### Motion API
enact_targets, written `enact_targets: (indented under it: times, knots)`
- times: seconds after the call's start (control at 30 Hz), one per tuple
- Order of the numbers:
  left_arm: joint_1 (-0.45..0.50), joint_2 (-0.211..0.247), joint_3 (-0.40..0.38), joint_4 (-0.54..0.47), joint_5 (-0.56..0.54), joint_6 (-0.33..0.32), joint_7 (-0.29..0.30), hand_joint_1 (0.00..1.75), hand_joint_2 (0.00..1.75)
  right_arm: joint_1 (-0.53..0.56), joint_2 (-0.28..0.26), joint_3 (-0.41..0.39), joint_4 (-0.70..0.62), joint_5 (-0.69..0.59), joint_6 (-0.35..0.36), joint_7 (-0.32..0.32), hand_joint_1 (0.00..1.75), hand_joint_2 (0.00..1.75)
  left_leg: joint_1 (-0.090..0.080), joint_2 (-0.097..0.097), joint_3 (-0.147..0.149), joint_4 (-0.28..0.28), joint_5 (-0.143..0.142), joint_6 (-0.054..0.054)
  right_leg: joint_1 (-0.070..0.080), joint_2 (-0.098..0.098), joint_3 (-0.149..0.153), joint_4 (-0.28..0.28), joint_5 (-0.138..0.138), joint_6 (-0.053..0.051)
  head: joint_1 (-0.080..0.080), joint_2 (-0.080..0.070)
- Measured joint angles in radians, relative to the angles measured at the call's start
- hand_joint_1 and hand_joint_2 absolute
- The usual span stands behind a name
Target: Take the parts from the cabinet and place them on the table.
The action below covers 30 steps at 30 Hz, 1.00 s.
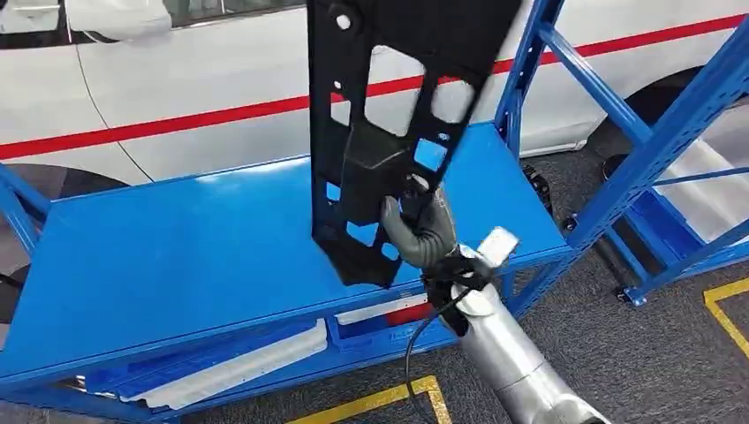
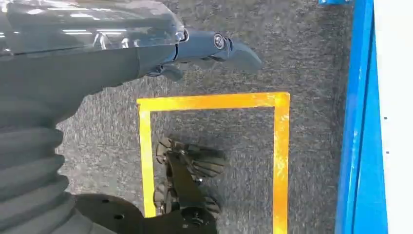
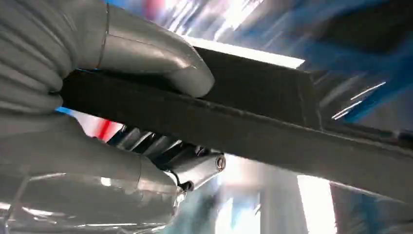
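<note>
right hand (image 1: 422, 231) fingers (image 3: 160, 58) clamp the black panel (image 1: 389, 115), upright above the blue worktop (image 1: 177, 256). left hand (image 2: 78, 63) holds nothing, fingers loosely extended. carry step; next: lower, lay flat, release.

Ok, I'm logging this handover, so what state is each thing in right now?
black part: held upright, lifted above the shelf
right hand: grips the black part near its lower end
left hand: holds nothing, hanging over the floor
blue shelf: top bare
</note>
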Motion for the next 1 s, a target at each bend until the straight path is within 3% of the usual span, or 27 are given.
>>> enact_targets:
  times: [0.03, 0.07, 0.1, 0.13, 0.17, 0.2, 0.23, 0.27, 0.37, 0.4, 0.43, 0.47, 0.5, 0.57, 0.6, 0.63, 0.67, 0.73, 0.77, 0.8, 0.87, 0.9, 0.93, 0.97, 1.0]
  knots:
    - [0.0, 0.0, 0.001, 0.0, 0.0, 0.0, -0.003, 0.0, 1.75, 0.022, 0.01, -0.018, -0.046, -0.047, 0.106, 0.0, 1.73, 1.75, 0.0, 0.0, -0.038, 0.089, -0.04, -0.004, 0.002, 0.0, 0.0, 0.001, -0.001, -0.002, 0.0, 0.0]
    - [0.001, -0.001, 0.002, 0.0, -0.002, 0.0, -0.005, 0.0, 1.75, 0.047, 0.022, -0.04, -0.087, -0.087, 0.196, 0.0, 1.73, 1.75, 0.0, 0.0, -0.067, 0.152, -0.057, -0.006, 0.004, -0.001, 0.001, 0.001, -0.002, -0.004, 0.0, 0.0]
    - [0.001, -0.001, 0.003, 0.0, -0.002, 0.0, -0.007, 0.0, 1.75, 0.074, 0.034, -0.064, -0.129, -0.129, 0.276, 0.0, 1.73, 1.75, 0.0, 0.0, -0.078, 0.174, -0.054, -0.006, 0.005, -0.001, 0.002, 0.001, -0.004, -0.004, 0.0, 0.0]
    - [0.002, -0.001, 0.006, 0.0, -0.002, 0.0, -0.007, 0.0, 1.75, 0.095, 0.043, -0.081, -0.162, -0.17, 0.326, 0.001, 1.73, 1.75, 0.0, 0.0, -0.066, 0.146, -0.027, -0.005, 0.006, -0.001, 0.005, 0.002, -0.006, -0.003, 0.0, 0.0]
    - [0.003, 0.0, 0.008, 0.0, -0.001, -0.002, -0.006, 0.0, 1.75, 0.107, 0.044, -0.08, -0.194, -0.24, 0.371, 0.005, 1.73, 1.75, 0.0, 0.0, -0.036, 0.081, 0.014, -0.004, 0.006, -0.001, 0.007, 0.003, -0.008, -0.003, 0.0, 0.0]
    - [0.003, 0.0, 0.013, 0.0, 0.0, -0.002, -0.002, 0.0, 1.75, 0.113, 0.044, -0.071, -0.22, -0.315, 0.402, 0.019, 1.73, 1.75, 0.0, 0.001, 0.012, -0.02, 0.067, -0.001, 0.006, 0.002, 0.009, 0.006, -0.012, -0.001, 0.0, 0.0]
    - [0.002, 0.001, 0.016, 0.0, 0.0, -0.001, 0.008, 0.0, 1.75, 0.117, 0.044, -0.058, -0.238, -0.37, 0.418, 0.037, 1.73, 1.75, 0.0, 0.001, 0.05, -0.106, 0.103, 0.004, 0.005, 0.004, 0.011, 0.012, -0.014, 0.001, 0.0, 0.0]
    - [0.002, 0.001, 0.019, 0.0, -0.001, 0.001, 0.028, 0.0, 1.75, 0.119, 0.044, -0.04, -0.257, -0.4, 0.42, 0.061, 1.73, 1.75, -0.005, 0.0, 0.058, -0.125, 0.091, 0.008, 0.011, 0.008, 0.005, 0.018, -0.016, 0.006, 0.0, 0.0]
    - [-0.001, 0.001, 0.023, 0.0, -0.011, 0.009, 0.09, 0.0, 1.75, 0.133, 0.042, 0.031, -0.264, -0.376, 0.393, 0.108, 1.73, 1.75, -0.009, -0.003, 0.056, -0.128, 0.095, 0.019, 0.008, 0.012, -0.004, 0.021, -0.009, 0.017, 0.0, 0.0]
    - [-0.001, 0.001, 0.023, 0.0, -0.013, 0.009, 0.107, 0.0, 1.75, 0.142, 0.039, 0.059, -0.259, -0.351, 0.391, 0.108, 1.73, 1.75, -0.005, -0.003, 0.055, -0.136, 0.1, 0.028, 0.01, 0.012, -0.004, 0.022, -0.008, 0.022, 0.0, 0.0]
    - [-0.002, 0.0, 0.023, 0.0, -0.014, 0.009, 0.115, 0.0, 1.75, 0.15, 0.036, 0.081, -0.255, -0.338, 0.391, 0.102, 1.73, 1.75, 0.002, 0.001, 0.056, -0.143, 0.109, 0.038, 0.009, 0.011, -0.008, 0.03, -0.024, 0.028, 0.0, 0.0]
    - [-0.002, 0.0, 0.024, 0.0, -0.015, 0.009, 0.12, 0.0, 1.75, 0.153, 0.032, 0.098, -0.253, -0.33, 0.391, 0.094, 1.73, 1.75, 0.002, 0.0, 0.051, -0.146, 0.114, 0.046, 0.01, 0.008, -0.021, 0.063, -0.064, 0.032, 0.0, 0.0]
    - [-0.002, 0.0, 0.024, 0.0, -0.016, 0.009, 0.127, 0.0, 1.75, 0.154, 0.029, 0.107, -0.251, -0.327, 0.392, 0.088, 1.73, 1.75, 0.001, 0.001, 0.044, -0.146, 0.117, 0.05, 0.006, 0.008, -0.047, 0.133, -0.115, 0.036, 0.0, 0.0]
    - [0.0, 0.0, 0.027, 0.0, -0.017, 0.009, 0.145, 0.0, 1.75, 0.162, 0.02, 0.124, -0.244, -0.313, 0.384, 0.088, 1.73, 1.75, -0.001, 0.001, 0.032, -0.143, 0.125, 0.049, 0.001, 0.008, -0.103, 0.287, -0.193, 0.042, 0.0, 0.0]
    - [0.0, 0.0, 0.03, 0.0, -0.018, 0.009, 0.156, 0.0, 1.75, 0.169, 0.016, 0.131, -0.24, -0.299, 0.374, 0.088, 1.73, 1.75, -0.001, 0.001, 0.025, -0.141, 0.128, 0.048, -0.001, 0.007, -0.111, 0.325, -0.201, 0.044, 0.0, 0.0]
    - [0.001, 0.0, 0.033, 0.0, -0.021, 0.009, 0.172, 0.0, 1.75, 0.176, 0.012, 0.138, -0.237, -0.281, 0.365, 0.088, 1.73, 1.75, -0.001, 0.001, 0.017, -0.138, 0.132, 0.046, -0.004, 0.007, -0.095, 0.313, -0.185, 0.045, 0.0, 0.0]
    - [0.001, 0.0, 0.035, 0.0, -0.021, 0.009, 0.183, 0.0, 1.75, 0.181, 0.009, 0.145, -0.234, -0.262, 0.354, 0.088, 1.73, 1.75, -0.001, 0.001, 0.011, -0.135, 0.135, 0.044, -0.006, 0.007, -0.059, 0.259, -0.155, 0.045, 0.0, 0.0]
    - [0.005, 0.0, 0.039, 0.0, -0.023, 0.008, 0.2, 0.0, 1.75, 0.185, 0.005, 0.154, -0.227, -0.231, 0.336, 0.072, 1.73, 1.75, -0.001, 0.0, 0.002, -0.129, 0.141, 0.036, -0.009, 0.007, 0.061, 0.071, -0.087, 0.041, 0.0, 0.0]
    - [0.006, 0.0, 0.041, 0.0, -0.023, 0.008, 0.214, 0.0, 1.75, 0.185, 0.0, 0.156, -0.222, -0.208, 0.321, 0.057, 1.73, 1.75, -0.003, -0.001, -0.002, -0.128, 0.146, 0.03, -0.006, 0.008, 0.095, 0.005, -0.106, 0.039, 0.0, 0.0]
    - [0.006, 0.0, 0.042, 0.0, -0.024, 0.009, 0.225, 0.0, 1.75, 0.19, -0.007, 0.159, -0.216, -0.187, 0.312, 0.038, 1.73, 1.75, -0.003, -0.002, 0.0, -0.131, 0.152, 0.023, 0.002, 0.009, 0.087, 0.016, -0.081, 0.036, 0.0, 0.0]
    - [0.009, 0.0, 0.044, 0.0, -0.025, 0.01, 0.235, 0.0, 1.75, 0.196, -0.028, 0.167, -0.2, -0.169, 0.307, 0.004, 1.73, 1.75, -0.001, -0.002, -0.003, -0.134, 0.165, 0.01, 0.005, 0.009, 0.081, 0.014, -0.08, 0.031, 0.0, 0.0]
    - [0.011, 0.0, 0.045, 0.0, -0.025, 0.01, 0.237, 0.0, 1.75, 0.201, -0.033, 0.169, -0.194, -0.165, 0.306, 0.002, 1.73, 1.75, -0.002, -0.004, -0.004, -0.138, 0.172, 0.003, 0.006, 0.009, 0.076, 0.012, -0.073, 0.022, 0.0, 0.0]
    - [0.015, 0.001, 0.047, 0.0, -0.025, 0.011, 0.239, 0.0, 1.75, 0.204, -0.037, 0.17, -0.187, -0.159, 0.305, 0.002, 1.73, 1.75, 0.0, -0.002, -0.01, -0.133, 0.162, -0.001, -0.006, 0.003, 0.067, 0.003, -0.058, 0.01, 0.0, 0.0]
    - [0.017, 0.002, 0.049, 0.0, -0.023, 0.016, 0.24, 0.0, 1.75, 0.207, -0.04, 0.171, -0.182, -0.153, 0.306, 0.002, 1.73, 1.75, 0.0, -0.002, -0.025, -0.109, 0.117, -0.001, -0.004, 0.002, 0.056, 0.003, -0.048, 0.0, 0.0, 0.0]
    - [0.019, 0.002, 0.051, 0.0, -0.021, 0.018, 0.238, 0.0, 1.75, 0.213, -0.042, 0.172, -0.177, -0.148, 0.312, 0.002, 1.73, 1.75, 0.001, -0.001, -0.043, -0.052, 0.054, -0.001, -0.003, 0.001, 0.044, 0.003, -0.039, -0.007, 0.0, 0.0]
